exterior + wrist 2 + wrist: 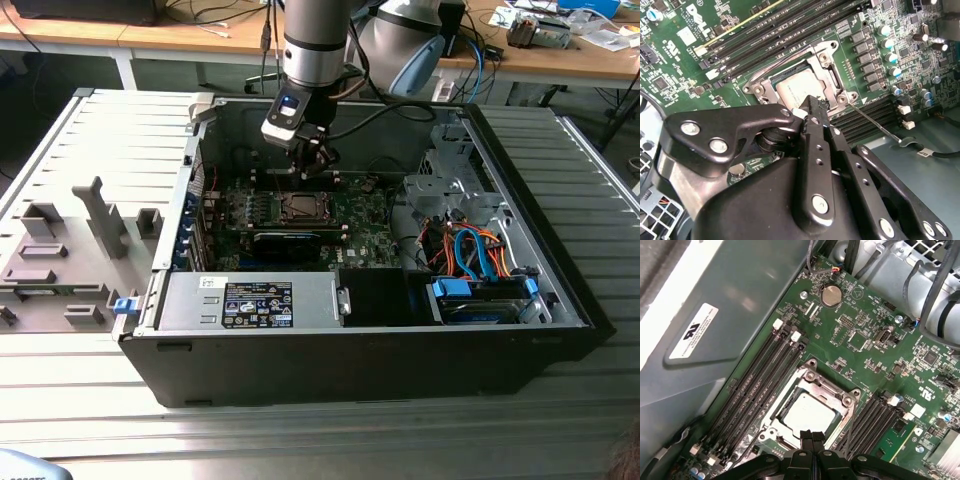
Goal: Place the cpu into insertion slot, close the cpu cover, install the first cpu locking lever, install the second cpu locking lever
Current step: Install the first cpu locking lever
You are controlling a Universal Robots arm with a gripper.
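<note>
Checking in on the socket job: where's the cpu (807, 412)?

>> Seated in the socket, roughly mid-motherboard (365, 225), toward the board's far edge in the exterior view. Flat silver top is visible in both wrist views.

Cover?

>> The cpu cover (830, 385) lies flat around the chip, whose top shows through the window. Frame looks square on the socket.

Claw state?

>> Claw (811, 435) fingers are pressed together, nothing visible between them. Tips are right at the cpu's edge, over one bar of the cover. Can't tell if they actually touch metal.

Levers?

>> One thin lever rod (875, 121) angles out from a socket corner and crosses the memory slots (860, 125). Its hooked end shows against the bare case wall. It's not lying along the socket's side. Can't tell whether it's raised or just swung out.

Wider setup?

>> Open pc case (350, 365) sits mid-worktop (300, 440), with the arm (315, 40) coming down into it from above. Grey fixture tray (60, 290) is at the worktop's edge on the exterior view's left, just beside the case. Power supply (250, 300) runs along the case's near wall. Orange and blue cables (470, 250) are bunched at the case's side on the exterior view's right, well apart from the socket.
</note>
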